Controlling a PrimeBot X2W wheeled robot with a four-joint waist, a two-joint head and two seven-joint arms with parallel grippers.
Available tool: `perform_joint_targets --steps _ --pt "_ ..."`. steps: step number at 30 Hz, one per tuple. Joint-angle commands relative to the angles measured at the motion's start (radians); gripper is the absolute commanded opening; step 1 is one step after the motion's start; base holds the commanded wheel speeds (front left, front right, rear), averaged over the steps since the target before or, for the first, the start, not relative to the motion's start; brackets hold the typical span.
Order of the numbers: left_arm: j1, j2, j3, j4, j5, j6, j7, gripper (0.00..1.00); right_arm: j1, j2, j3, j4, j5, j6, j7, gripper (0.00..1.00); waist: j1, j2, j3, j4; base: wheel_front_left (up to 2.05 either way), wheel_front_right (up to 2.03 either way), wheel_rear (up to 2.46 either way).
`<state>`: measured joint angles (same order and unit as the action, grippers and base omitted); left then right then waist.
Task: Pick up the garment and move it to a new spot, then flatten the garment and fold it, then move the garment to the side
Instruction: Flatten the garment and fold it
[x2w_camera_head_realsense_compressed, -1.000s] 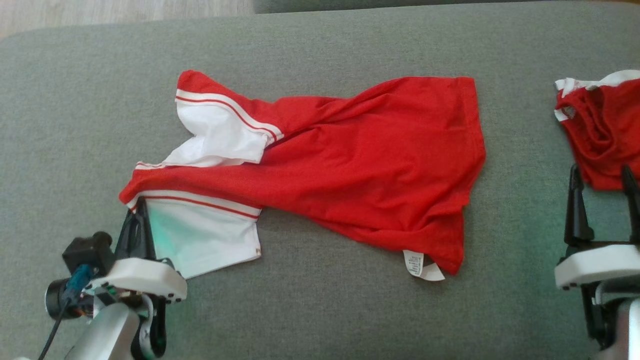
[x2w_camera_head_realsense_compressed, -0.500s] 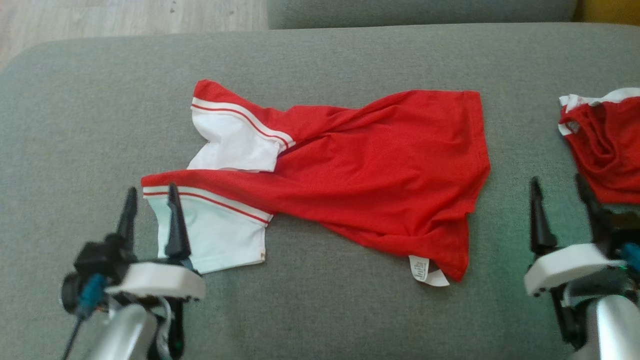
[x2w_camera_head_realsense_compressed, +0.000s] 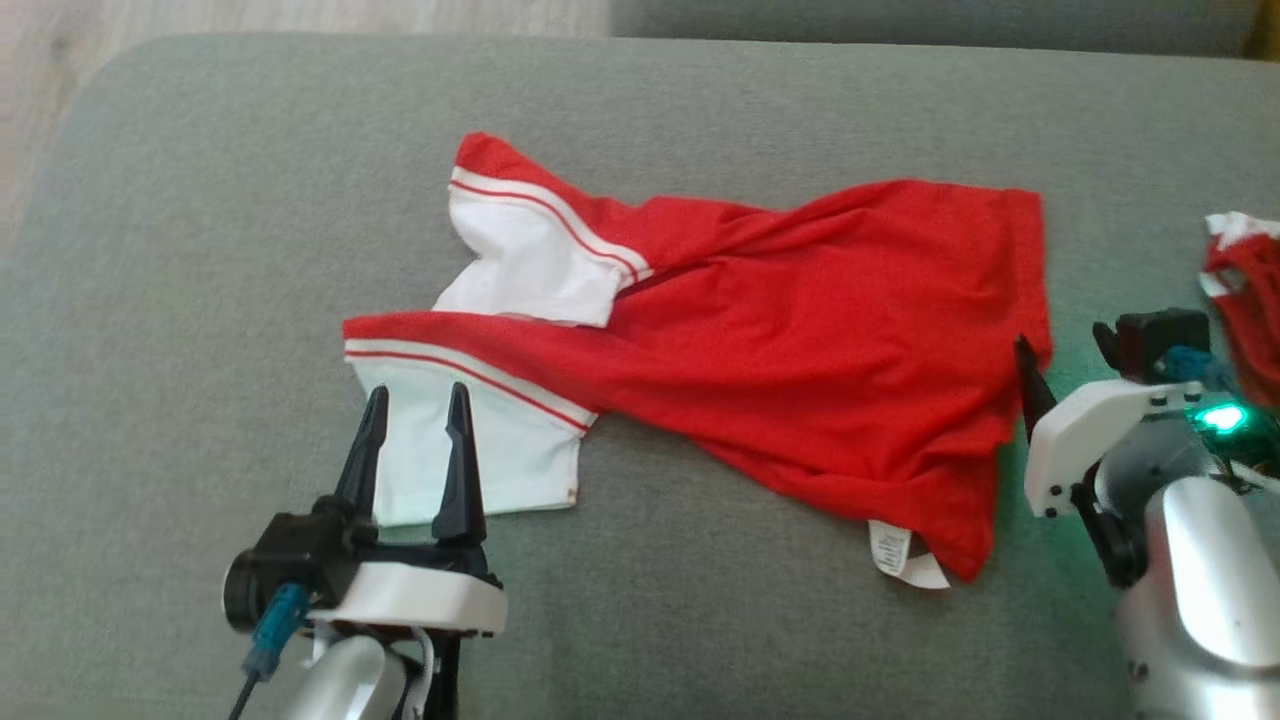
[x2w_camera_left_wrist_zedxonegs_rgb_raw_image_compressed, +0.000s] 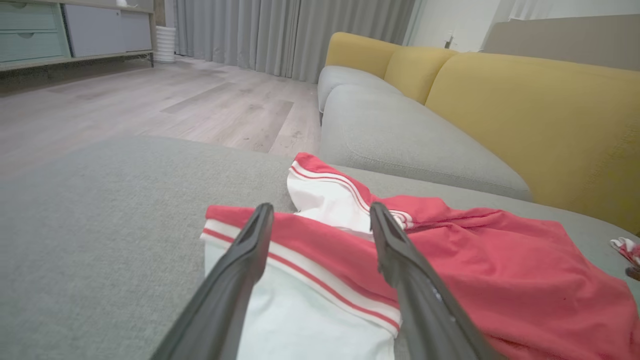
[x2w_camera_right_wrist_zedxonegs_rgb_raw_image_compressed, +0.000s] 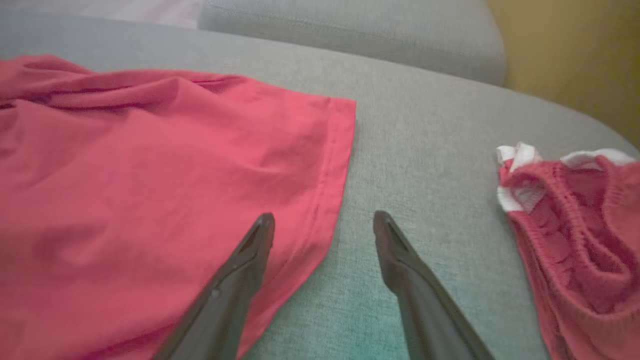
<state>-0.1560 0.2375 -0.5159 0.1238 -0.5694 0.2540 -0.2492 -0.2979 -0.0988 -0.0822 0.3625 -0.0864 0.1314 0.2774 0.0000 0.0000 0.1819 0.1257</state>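
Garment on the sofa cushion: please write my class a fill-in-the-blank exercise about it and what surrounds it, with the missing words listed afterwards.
1. Most of the garment is ____ in colour.
2. The left gripper points at a white sleeve with its jaws ____.
3. In the left wrist view, the sofa back is ____.
4. In the head view, a second red item lies to the garment's ____.

Missing words: red; open; yellow; right.
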Motion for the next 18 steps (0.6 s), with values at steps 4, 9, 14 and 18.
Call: perform_joint_targets --steps 4,9,14,18 --pt "-0.025 0.001 0.034 -0.030 0.012 -0.004 -0.010 1.00 -0.081 -0.027 0.011 0.063 0.026 -0.001 0.036 1.00 0.0000 0.0000 0.022 0.044 0.00 0.00 0.00" --pt "-0.025 -0.006 0.037 -0.028 0.017 -0.007 -0.011 1.00 -0.112 -0.043 0.042 0.156 0.077 -0.001 0.091 1.00 0.0000 0.0000 0.030 0.068 0.00 0.00 0.00" --pt "-0.026 -0.013 0.040 -0.026 0.022 -0.011 -0.012 1.00 -0.147 -0.058 0.096 0.198 0.148 -0.001 0.123 0.00 0.0000 0.0000 0.034 0.082 0.00 0.00 0.00" --pt "-0.029 -0.018 0.042 -0.028 0.027 -0.015 -0.012 1.00 -0.210 -0.097 0.111 0.177 0.144 -0.001 0.076 0.00 0.0000 0.0000 0.042 0.090 0.00 0.00 0.00"
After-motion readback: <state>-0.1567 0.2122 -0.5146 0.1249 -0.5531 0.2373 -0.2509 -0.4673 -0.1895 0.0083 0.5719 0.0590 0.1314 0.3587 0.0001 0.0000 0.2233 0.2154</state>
